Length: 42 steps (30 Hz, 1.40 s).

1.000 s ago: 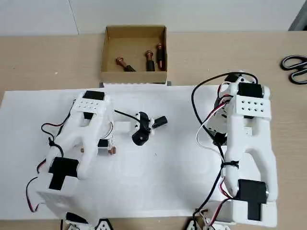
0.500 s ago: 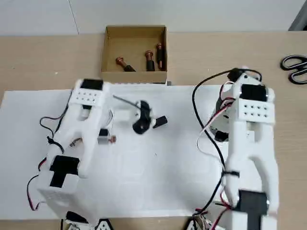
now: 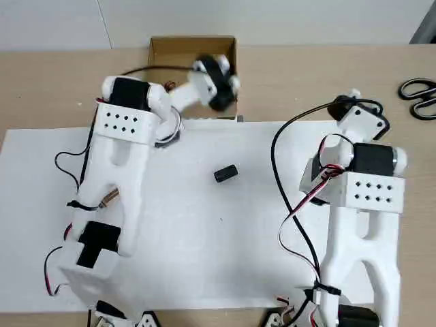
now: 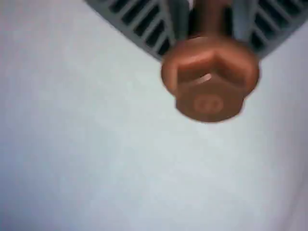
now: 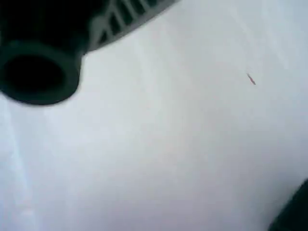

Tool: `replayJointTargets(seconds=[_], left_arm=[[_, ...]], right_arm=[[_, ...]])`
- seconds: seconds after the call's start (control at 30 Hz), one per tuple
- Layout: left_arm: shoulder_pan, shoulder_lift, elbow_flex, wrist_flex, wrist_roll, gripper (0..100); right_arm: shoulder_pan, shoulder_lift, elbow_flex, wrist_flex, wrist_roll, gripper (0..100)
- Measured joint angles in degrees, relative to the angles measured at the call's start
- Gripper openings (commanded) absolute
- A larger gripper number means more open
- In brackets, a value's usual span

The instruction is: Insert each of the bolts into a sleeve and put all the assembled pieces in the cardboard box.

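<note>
Left claw (image 4: 210, 21) grips a copper bolt (image 4: 210, 72); head stamp (image 4: 205, 103) perhaps lettering, unreadable.

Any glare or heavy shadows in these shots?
High view: soft, even light on the white paper, no glare, only faint shadows. Left wrist view: a small highlight on the head of the bolt. Right wrist view: the bore of the sleeve is in deep shadow.

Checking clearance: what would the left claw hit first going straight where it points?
Probably the white paper: the left claw, gripping a bolt, hangs over it; height unclear.
</note>
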Motion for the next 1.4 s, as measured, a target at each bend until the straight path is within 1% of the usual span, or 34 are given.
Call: replayJointTargets(seconds=[0.07, 0.1, 0.2, 0.33, 0.4, 0.73, 0.9, 1.03, 1.17, 1.23, 1.3, 1.4], left_arm=[[-0.09, 0.09, -2.90, 0.09, 7.12, 1], [-0.26, 0.09, -4.31, 0.09, 9.23, 1], [-0.53, -1.41, -7.30, 0.09, 10.11, 1], [-0.44, -8.35, -7.91, 0.09, 10.37, 1], [-0.44, -11.52, -8.00, 0.09, 12.57, 1], [-1.58, -22.07, -8.00, 0.18, 32.18, 1], [-1.58, -28.92, -7.03, 0.18, 42.55, 1], [-1.58, -35.78, -0.44, 0.18, 48.70, 1], [-1.58, -42.99, 9.67, -0.18, 50.02, 1], [-1.58, -47.03, 15.74, -2.20, 50.55, 1], [-1.58, -51.34, 22.42, -5.19, 52.92, 1], [-1.58, -58.11, 33.32, -11.96, 57.05, 1]], right_arm=[[0.00, 0.00, 0.18, 0.00, 0.53, 0.2], [0.00, 0.00, 0.18, 0.00, 0.53, 0.2], [0.00, 0.00, 0.18, 0.00, 0.70, 0.2], [-0.35, -2.81, 0.26, 0.35, 0.70, 0.2], [-0.35, -5.98, 0.26, 0.44, 0.70, 0.3], [-8.62, -22.68, 8.09, 0.79, 0.70, 0.3], [-11.34, -30.33, 14.95, -3.25, 0.70, 0.3], [-12.84, -35.96, 22.07, -9.76, 0.70, 0.3], [-14.77, -40.44, 27.87, -15.03, 0.70, 0.2], [-15.38, -42.29, 30.86, -17.67, 0.70, 0.2], [-15.74, -43.78, 33.85, -20.31, 0.70, 0.2], [-17.49, -45.63, 38.42, -25.58, 0.70, 0.2]])
